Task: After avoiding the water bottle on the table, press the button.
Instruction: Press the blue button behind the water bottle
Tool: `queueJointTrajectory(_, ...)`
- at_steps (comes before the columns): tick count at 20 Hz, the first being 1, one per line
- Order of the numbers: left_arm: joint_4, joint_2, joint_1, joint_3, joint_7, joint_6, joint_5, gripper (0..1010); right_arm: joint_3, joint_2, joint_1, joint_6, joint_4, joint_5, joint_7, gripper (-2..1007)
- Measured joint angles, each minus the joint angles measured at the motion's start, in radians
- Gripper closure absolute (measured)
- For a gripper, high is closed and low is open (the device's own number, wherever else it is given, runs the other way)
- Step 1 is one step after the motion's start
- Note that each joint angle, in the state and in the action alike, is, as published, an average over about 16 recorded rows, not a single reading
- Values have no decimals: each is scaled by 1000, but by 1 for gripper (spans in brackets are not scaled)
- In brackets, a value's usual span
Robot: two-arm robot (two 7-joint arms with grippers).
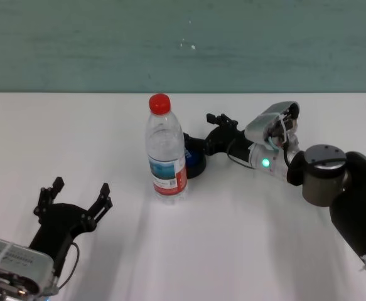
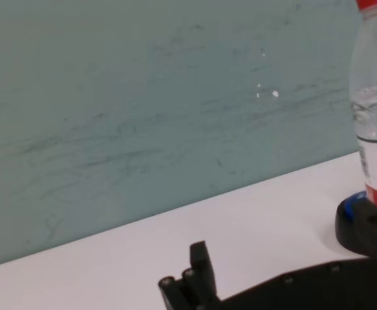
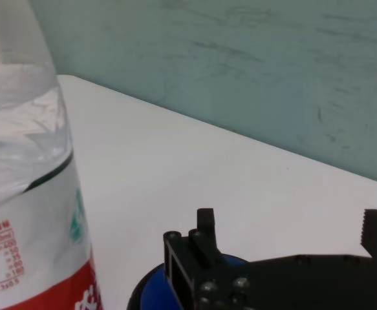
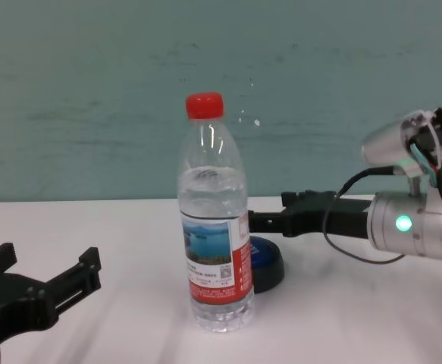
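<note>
The water bottle (image 1: 167,150) stands upright on the tabletop (image 1: 264,251), the button (image 1: 194,160) just behind it. The right gripper (image 3: 285,255), fingers apart, hovers over the button; it should sink straight down, staying off the bottle. The left gripper (image 1: 73,197) idles well left of the bottle, fingers spread.

Clear water bottle (image 1: 166,149) just left of the black right gripper (image 1: 198,149): red cap, label with blue landscape photo over a red panel. Button (image 4: 266,262) under that gripper has a blue top on a black base. White table (image 1: 245,238), teal wall (image 1: 183,44), black left gripper (image 1: 76,199).
</note>
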Motion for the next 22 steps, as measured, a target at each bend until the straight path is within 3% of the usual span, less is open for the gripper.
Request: queueJointTrajectory(22,0,0,0,0,0,0,0,10,-8,-28,26,-21,68,-54,-6,1)
